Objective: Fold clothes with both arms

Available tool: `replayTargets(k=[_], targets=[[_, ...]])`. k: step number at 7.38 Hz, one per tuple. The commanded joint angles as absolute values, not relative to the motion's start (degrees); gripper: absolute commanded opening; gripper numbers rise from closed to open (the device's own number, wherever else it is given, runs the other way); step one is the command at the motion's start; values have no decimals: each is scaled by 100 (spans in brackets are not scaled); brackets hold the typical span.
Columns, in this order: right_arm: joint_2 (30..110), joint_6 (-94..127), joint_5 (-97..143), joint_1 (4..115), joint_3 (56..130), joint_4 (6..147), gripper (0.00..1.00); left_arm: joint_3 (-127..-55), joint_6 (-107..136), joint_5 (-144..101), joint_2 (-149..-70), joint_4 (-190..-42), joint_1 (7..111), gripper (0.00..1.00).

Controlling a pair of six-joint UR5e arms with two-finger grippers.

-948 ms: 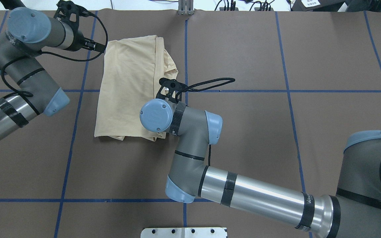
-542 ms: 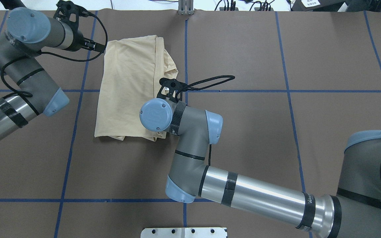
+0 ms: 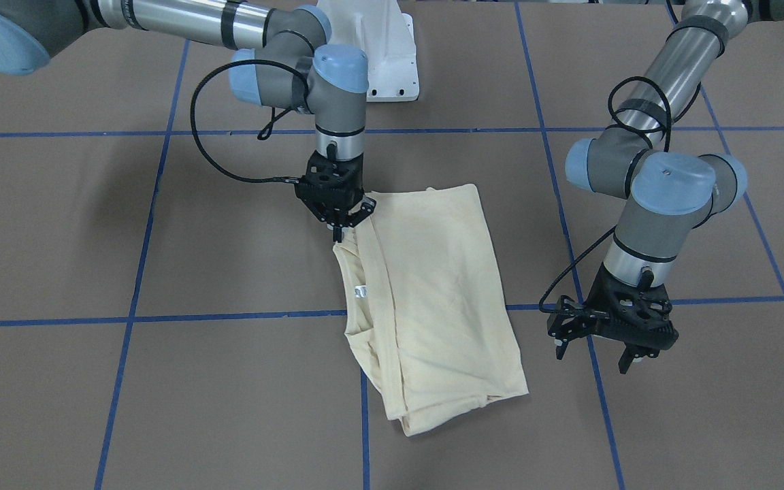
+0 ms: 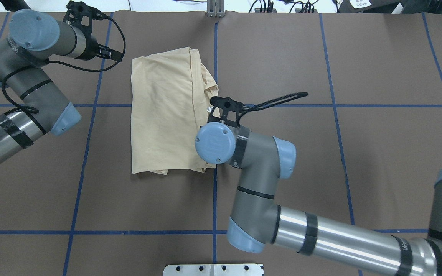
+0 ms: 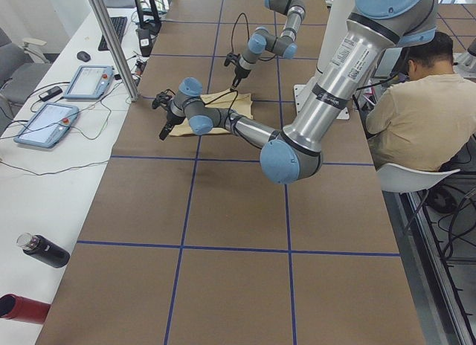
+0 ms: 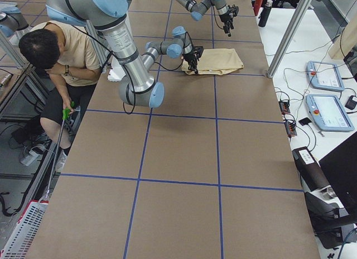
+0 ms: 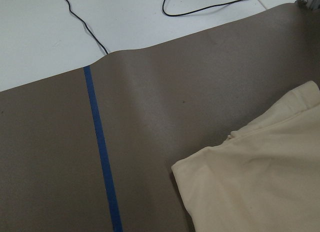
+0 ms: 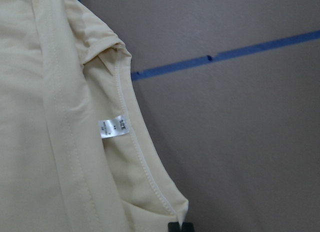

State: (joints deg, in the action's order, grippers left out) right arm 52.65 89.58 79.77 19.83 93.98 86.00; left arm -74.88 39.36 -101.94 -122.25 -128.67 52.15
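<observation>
T-shirt [image 4: 163, 115] lies half-folded near the far edge of the counter [image 4: 320, 153], my right gripper [image 3: 339, 233] clenched on its neck-side hem, left gripper [image 3: 596, 352] released near its far corner; I'd drag low and slowly so layers don't slide apart.

The pale cream-yellow T-shirt [image 4: 163, 115] lies folded into a long, roughly rectangular bundle on the far part of the table [image 4: 359, 153], left of its middle, plain fabric up, its neck opening and small white label [image 8: 114, 127] exposed along the right edge. The right arm [image 4: 259, 172], grey tube with light blue joint caps, reaches in from the near right, its black right gripper [image 3: 341, 230] pointing straight down with the 2 fingers pinched on the shirt's right edge by the neckline. The left arm [image 4: 33, 80] bends in from the left, its left gripper [image 3: 593, 359] hanging spread-fingered just beside the shirt's far-left corner, apart from it.
</observation>
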Motion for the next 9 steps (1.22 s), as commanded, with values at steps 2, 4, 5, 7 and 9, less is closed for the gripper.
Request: replayTargets(k=[2, 4, 5, 7, 9], targets=[[6021, 9052, 7541, 1399, 10397, 8763, 0, -7488, 3946, -10195, -12226, -12867, 5203, 100], [6038, 8966, 7550, 1389, 10380, 8763, 74, -7488, 3946, -10195, -12226, -12867, 5203, 100], [6108, 8930, 7576, 1441, 10432, 8754, 100, -7497, 3946, -10195, -12226, -12867, 5203, 100], [5768, 8378, 7751, 1782, 10451, 9007, 100, -7523, 3946, -10195, -12217, -12867, 5194, 100], [4752, 8367, 8023, 2081, 9595, 9692, 100, -7593, 3946, -10195, -12173, -12867, 5186, 100]])
